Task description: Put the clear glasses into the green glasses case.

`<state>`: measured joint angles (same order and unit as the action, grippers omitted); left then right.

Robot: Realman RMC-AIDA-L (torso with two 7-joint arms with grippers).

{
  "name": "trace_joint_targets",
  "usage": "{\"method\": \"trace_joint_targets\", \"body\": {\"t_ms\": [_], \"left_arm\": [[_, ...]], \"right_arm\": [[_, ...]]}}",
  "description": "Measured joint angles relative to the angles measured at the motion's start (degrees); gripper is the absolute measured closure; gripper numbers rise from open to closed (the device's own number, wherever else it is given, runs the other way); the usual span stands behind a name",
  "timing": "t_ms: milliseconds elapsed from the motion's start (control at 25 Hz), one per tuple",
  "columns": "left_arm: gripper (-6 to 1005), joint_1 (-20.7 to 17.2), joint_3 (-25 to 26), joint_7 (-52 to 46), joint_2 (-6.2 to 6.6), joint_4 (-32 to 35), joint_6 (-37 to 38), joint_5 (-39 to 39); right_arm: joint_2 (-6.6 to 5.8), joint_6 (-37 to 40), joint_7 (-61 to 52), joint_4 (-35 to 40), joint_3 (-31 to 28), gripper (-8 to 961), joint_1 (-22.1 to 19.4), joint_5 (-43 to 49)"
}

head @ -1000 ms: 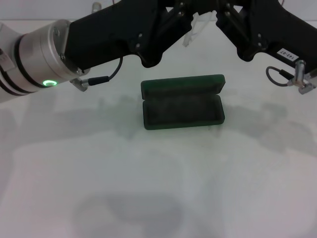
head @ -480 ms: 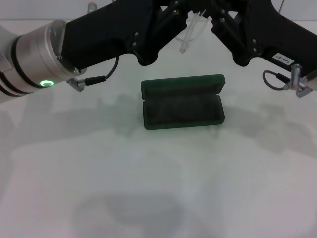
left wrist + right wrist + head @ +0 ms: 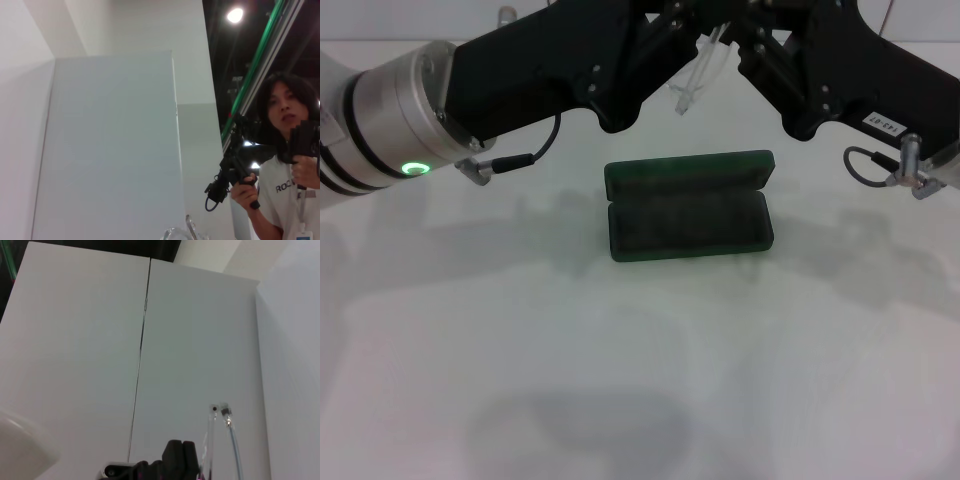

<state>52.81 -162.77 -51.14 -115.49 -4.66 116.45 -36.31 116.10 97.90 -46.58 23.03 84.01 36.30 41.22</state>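
White tabletop (image 3: 640, 380) fills the head view, faint shadows across it. Green glasses case (image 3: 688, 205) sits mid-table, lid open and laid back on the far side, dark lining showing, nothing visible inside.

Both arms meet at the far edge, above and beyond the case. Left gripper (image 3: 665, 45) comes in from the left, right gripper (image 3: 760, 45) from the right, black housings nearly touching. Clear glasses (image 3: 695, 75) hang between them, well apart from the case and off the table. Only a slanted clear piece shows in the head view; the rest is hidden behind the housings.

Finger state: cannot tell for either gripper. The head view shows only the backs of the housings, and neither wrist view shows its own fingertips closing on anything. Probably both have a grip on the glasses since they are airborne.

Wrist views point away from the table, so no case in either. Left wrist view: white wall panels (image 3: 110, 150), a ceiling light, a person (image 3: 285, 165) holding black handheld controllers, and a sliver of the clear glasses (image 3: 189, 231) at the frame edge. Right wrist view: white panels with a vertical seam, two thin clear arms of the glasses (image 3: 222, 440) side by side, tips free, next to a black gripper part.
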Motion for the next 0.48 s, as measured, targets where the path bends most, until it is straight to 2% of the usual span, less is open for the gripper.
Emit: {"method": "trace_joint_targets", "body": {"t_ms": [480], "left_arm": [[954,-0.21,0.0,-0.02,-0.03,0.0,0.0,0.01]], "right_arm": [[0.0,-0.64,-0.09,0.26,1.35,871,0.17,0.0]]}}
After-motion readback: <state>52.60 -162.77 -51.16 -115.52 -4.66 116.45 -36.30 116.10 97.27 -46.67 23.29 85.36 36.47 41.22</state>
